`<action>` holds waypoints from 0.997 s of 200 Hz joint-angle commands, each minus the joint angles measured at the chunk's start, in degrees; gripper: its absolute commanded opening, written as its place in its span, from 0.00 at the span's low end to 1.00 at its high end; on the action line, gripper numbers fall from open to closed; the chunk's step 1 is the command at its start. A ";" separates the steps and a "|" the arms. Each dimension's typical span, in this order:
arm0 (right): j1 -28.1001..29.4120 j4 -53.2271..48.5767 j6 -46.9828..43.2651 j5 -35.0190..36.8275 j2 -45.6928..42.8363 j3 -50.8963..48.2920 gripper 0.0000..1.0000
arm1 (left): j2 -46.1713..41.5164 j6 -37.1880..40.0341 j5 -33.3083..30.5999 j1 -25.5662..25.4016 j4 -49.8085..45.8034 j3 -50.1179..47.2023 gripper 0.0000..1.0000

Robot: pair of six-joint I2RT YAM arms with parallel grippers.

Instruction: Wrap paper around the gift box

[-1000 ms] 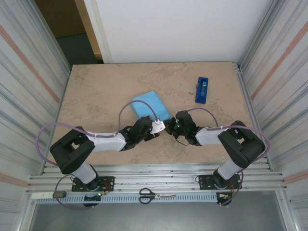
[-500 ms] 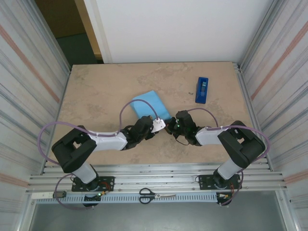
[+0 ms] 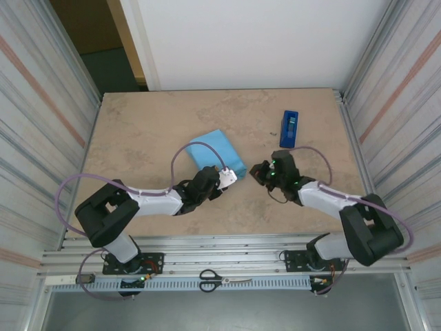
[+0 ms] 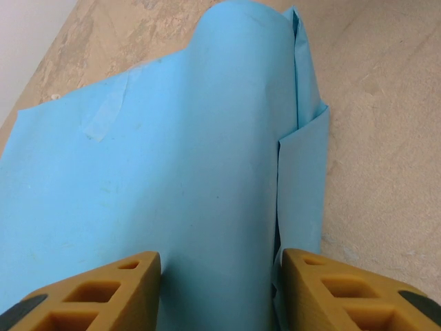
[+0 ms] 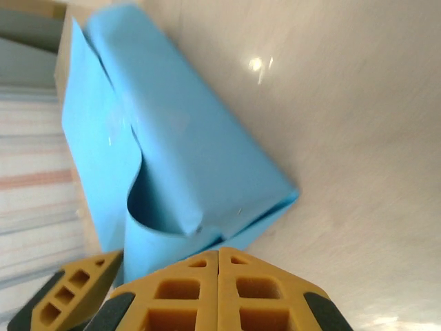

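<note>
The paper (image 3: 217,153) lies light-blue side out at mid-table, folded into a flat bundle. The gift box is hidden under it. In the left wrist view the paper (image 4: 172,152) carries a strip of tape (image 4: 103,117). A raised fold runs down between my left gripper's (image 4: 220,265) yellow fingers (image 4: 103,289), which press it from both sides. My left gripper (image 3: 229,178) sits at the bundle's near right corner. My right gripper (image 3: 256,171) is shut and empty, a short way right of the paper. In the right wrist view its fingertips (image 5: 218,258) point at the paper's (image 5: 193,152) curled end flap.
A royal-blue tape dispenser (image 3: 289,129) stands at the back right of the table. Scissors (image 3: 224,278) lie on the front rail between the arm bases. Striped, curtain-like walls (image 3: 41,138) close in both sides.
My right arm has drawn back to the right, off the paper's corner, still shut. My left jaws have narrowed onto the paper fold; the left arm has barely shifted.
</note>
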 commanded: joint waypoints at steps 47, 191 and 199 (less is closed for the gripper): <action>-26.79 -25.31 -28.77 -10.09 -0.13 18.97 0.11 | 2.16 -2.67 2.68 -0.05 -4.95 -2.13 0.47; -34.55 -36.04 -36.00 -22.00 39.38 53.94 0.27 | 3.49 -2.69 3.34 -0.24 -4.51 -2.24 0.46; -34.63 -36.24 -36.00 -21.56 40.23 54.57 0.28 | 3.41 -2.84 3.33 -0.26 -4.51 -2.24 0.46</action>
